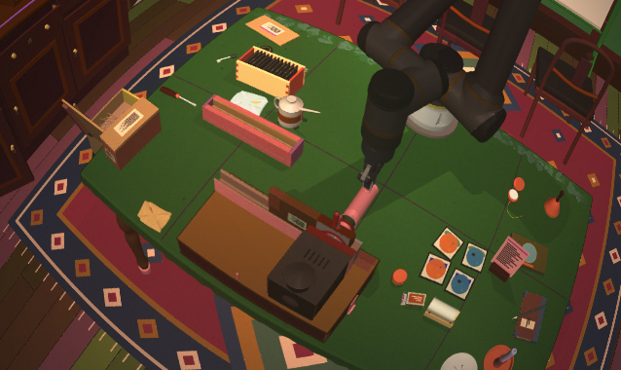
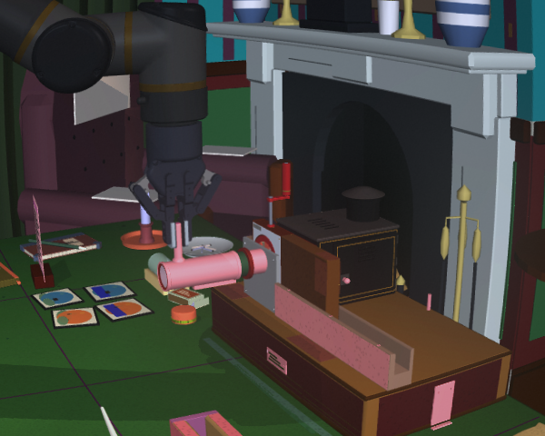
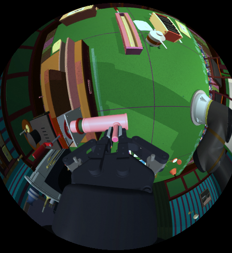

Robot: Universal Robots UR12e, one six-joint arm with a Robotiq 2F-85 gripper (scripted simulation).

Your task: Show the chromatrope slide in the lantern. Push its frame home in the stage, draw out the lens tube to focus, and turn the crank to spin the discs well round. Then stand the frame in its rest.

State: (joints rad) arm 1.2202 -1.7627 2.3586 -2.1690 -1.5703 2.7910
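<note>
The chromatrope slide frame (image 2: pixel 306 270) sits in the lantern's stage, partly hidden behind the grey front plate (image 2: pixel 260 277); its red crank (image 2: pixel 286 180) stands above it. The black lantern body (image 1: pixel 307 272) rests on a wooden base. The pink lens tube (image 2: pixel 202 272) (image 1: pixel 361 204) (image 3: pixel 102 123) juts out from the front plate over the green table, with a small pink peg (image 2: pixel 178 239) (image 3: pixel 115 135) rising near its outer end. A pink slide channel (image 2: pixel 353 340) lies along the base beside the frame. My gripper (image 2: pixel 178 237) (image 3: pixel 114 134) (image 1: pixel 367 181) hangs straight above the tube and is closed, gripping the peg.
A pink tray (image 1: pixel 251 129) and a slide box (image 1: pixel 269 70) lie at the far side of the table, with a small jar (image 1: pixel 289 111) between them. Picture cards (image 1: pixel 451 263), a matchbox (image 1: pixel 413 299) and an orange puck (image 1: pixel 399 276) lie right of the lantern.
</note>
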